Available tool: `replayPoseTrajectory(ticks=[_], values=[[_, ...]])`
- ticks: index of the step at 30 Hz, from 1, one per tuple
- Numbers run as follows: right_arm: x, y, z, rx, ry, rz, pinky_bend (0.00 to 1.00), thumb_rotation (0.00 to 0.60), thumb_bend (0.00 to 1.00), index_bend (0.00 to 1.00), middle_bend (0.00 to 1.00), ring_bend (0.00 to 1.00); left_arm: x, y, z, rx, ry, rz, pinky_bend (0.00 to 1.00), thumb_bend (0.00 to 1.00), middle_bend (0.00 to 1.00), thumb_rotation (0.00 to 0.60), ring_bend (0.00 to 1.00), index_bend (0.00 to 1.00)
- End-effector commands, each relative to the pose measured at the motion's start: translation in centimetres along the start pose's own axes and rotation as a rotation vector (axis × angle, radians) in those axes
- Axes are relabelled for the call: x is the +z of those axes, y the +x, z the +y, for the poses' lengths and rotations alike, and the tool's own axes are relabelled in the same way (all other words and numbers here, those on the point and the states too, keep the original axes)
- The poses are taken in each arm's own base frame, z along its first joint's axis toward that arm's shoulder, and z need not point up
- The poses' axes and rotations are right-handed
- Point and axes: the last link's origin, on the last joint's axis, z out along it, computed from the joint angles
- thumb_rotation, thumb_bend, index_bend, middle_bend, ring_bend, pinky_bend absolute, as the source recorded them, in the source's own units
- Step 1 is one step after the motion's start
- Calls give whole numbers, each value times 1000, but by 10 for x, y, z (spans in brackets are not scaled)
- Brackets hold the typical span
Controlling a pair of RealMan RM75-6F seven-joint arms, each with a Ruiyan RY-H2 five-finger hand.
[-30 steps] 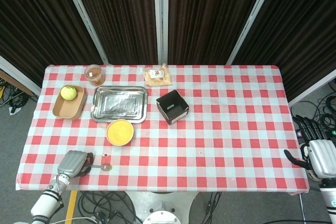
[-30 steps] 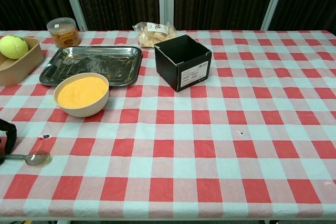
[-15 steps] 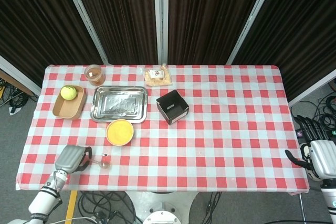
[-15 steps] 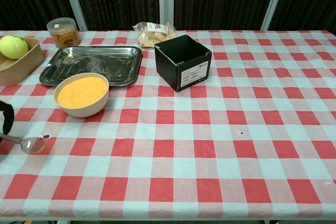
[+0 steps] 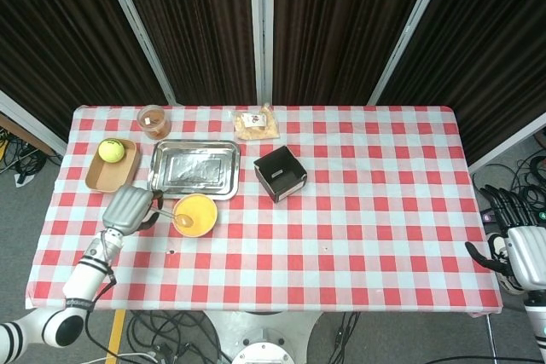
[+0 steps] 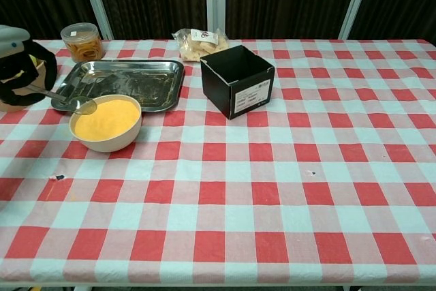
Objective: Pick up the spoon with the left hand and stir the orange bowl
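My left hand [image 6: 17, 66] holds the spoon [image 6: 71, 101] over the left rim of the bowl [image 6: 107, 124]. Behind the bowl lies the metal tray [image 6: 122, 84]; right of the tray stands the open box [image 6: 238, 80].

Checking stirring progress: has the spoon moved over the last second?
Yes. The spoon, held by the left hand, rose from the table's near edge to the orange bowl's rim.

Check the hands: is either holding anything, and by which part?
Left hand holds the spoon by its handle end, its scoop above the orange bowl. Right hand holds nothing.
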Motion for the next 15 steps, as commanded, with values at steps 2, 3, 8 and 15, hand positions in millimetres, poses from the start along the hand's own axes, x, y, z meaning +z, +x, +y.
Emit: replayPoseTrajectory(ticks=[2, 3, 8, 15], values=[[-1, 0, 1, 1, -6, 0, 0, 600, 198, 0, 61, 0, 21, -4, 12, 45, 1, -21, 983, 448, 938, 600, 903, 649], [-1, 0, 2, 1, -8, -1, 0, 600, 198, 0, 60, 0, 24, -6, 13, 53, 5, -32, 983, 447, 937, 600, 903, 649], [-2, -1, 4, 4, -16, -5, 0, 600, 198, 0, 60, 0, 32, -14, 14, 84, 25, -57, 983, 447, 931, 600, 902, 645], [-1, -1, 5, 5, -19, -5, 0, 600, 198, 0, 61, 0, 32, -20, 13, 115, 51, -72, 983, 447, 925, 600, 902, 621]])
